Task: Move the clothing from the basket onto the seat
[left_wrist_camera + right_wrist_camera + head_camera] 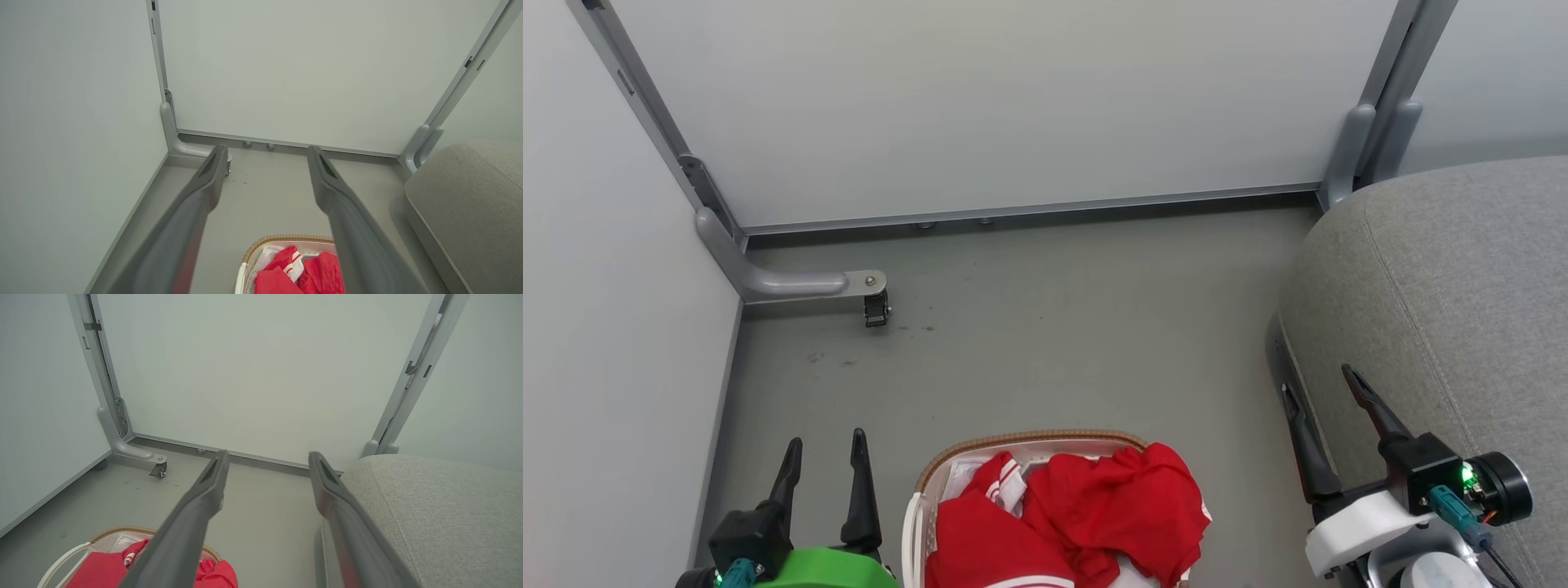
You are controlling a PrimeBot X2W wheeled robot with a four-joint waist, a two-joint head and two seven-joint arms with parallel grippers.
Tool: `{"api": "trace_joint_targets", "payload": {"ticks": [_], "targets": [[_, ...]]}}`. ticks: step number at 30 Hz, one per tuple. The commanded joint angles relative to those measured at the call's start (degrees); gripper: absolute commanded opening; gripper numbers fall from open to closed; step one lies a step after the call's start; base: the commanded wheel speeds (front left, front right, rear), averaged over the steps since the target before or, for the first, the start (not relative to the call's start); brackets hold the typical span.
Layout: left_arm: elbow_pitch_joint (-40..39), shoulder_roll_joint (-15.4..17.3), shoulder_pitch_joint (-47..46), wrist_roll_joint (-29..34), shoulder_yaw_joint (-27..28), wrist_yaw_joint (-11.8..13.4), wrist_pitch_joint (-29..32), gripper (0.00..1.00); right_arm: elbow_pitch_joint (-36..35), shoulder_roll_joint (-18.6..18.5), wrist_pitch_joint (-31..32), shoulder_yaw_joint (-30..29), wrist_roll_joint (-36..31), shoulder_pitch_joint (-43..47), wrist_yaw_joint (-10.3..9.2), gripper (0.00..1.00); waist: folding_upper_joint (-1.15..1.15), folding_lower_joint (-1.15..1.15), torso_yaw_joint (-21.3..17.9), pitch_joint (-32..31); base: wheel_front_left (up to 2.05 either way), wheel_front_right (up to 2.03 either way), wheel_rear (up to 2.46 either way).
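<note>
Underfoot, a dull grey floor [1045,327], lightly scuffed and spotted, runs back to pale grey partition panels [996,106] that close off the far side and the left. The panels are joined by grey metal posts, and one post's foot [800,284] reaches out over the floor and ends in a small black caster [876,310]. At the right stands the seat [1462,286], a big grey woven-fabric cushion with a rounded corner and a stitched seam. Low in the head view, between the two arms, sits the basket [1029,438], white plastic with a brown woven rim and a bit of white liner showing at its far left. The clothing [1111,506] lies heaped inside it: bright red, soft and crumpled, one piece with white stripes, a fold covering the right rim. The left tool [825,441] hangs just left of the basket, its fingers parted with nothing between them. The right tool [1316,381] hovers by the seat's near edge, fingers spread wide, holding nothing.
</note>
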Motion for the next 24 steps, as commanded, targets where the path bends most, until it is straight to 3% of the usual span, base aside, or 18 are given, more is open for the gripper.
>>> {"api": "trace_joint_targets", "payload": {"ticks": [1, 15, 24], "targets": [[0.0, 0.4, 0.3, -0.2, 0.0, 0.3, 0.0, 1.00, -0.2, -0.3, -0.3, -0.1, 0.3, -0.2, -0.02, 1.00, 0.00, 0.00, 0.0, 0.1, 0.00, 0.00, 0.00], [-0.4, 0.4, -2.6, 2.3, -2.2, 0.0, 0.0, 1.00, -2.0, -0.3, -0.3, -2.0, -0.2, -2.5, -0.02, 1.00, 0.00, 0.00, -1.0, 4.0, 0.00, 0.00, 0.00], [2.4, 0.4, -11.6, 6.3, -7.3, -2.0, 0.0, 1.00, -4.2, -0.3, -0.3, -5.0, -0.9, -7.3, -0.02, 1.00, 0.00, 0.00, -2.5, 13.7, 0.00, 0.00, 0.00]]}}
